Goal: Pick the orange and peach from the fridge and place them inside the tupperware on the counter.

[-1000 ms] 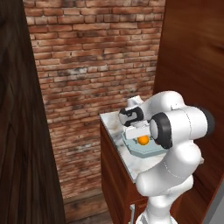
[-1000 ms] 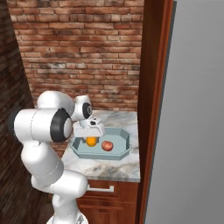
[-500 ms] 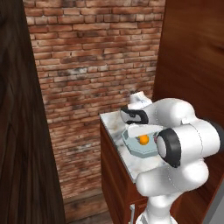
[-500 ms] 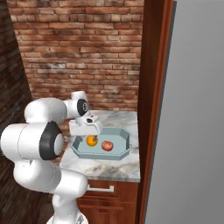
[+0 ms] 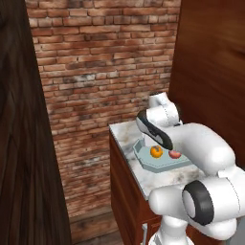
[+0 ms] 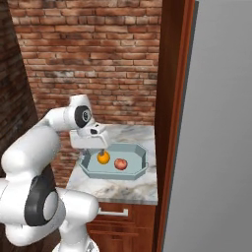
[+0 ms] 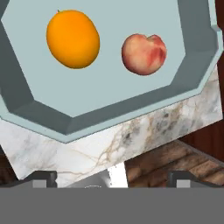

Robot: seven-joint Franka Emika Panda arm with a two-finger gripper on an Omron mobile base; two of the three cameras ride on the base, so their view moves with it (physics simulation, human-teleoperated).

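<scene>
Orange and peach both resting apart on the floor of the tupperware, itself on the marble counter beside the fridge: task apparently complete. Gripper poised above, spread wide, holding nothing. Fingertips cropped at the frame's bottom; fridge interior unseen.

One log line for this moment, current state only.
orange: in tupperware | peach: in tupperware, apart | gripper: above, open, empty
</scene>
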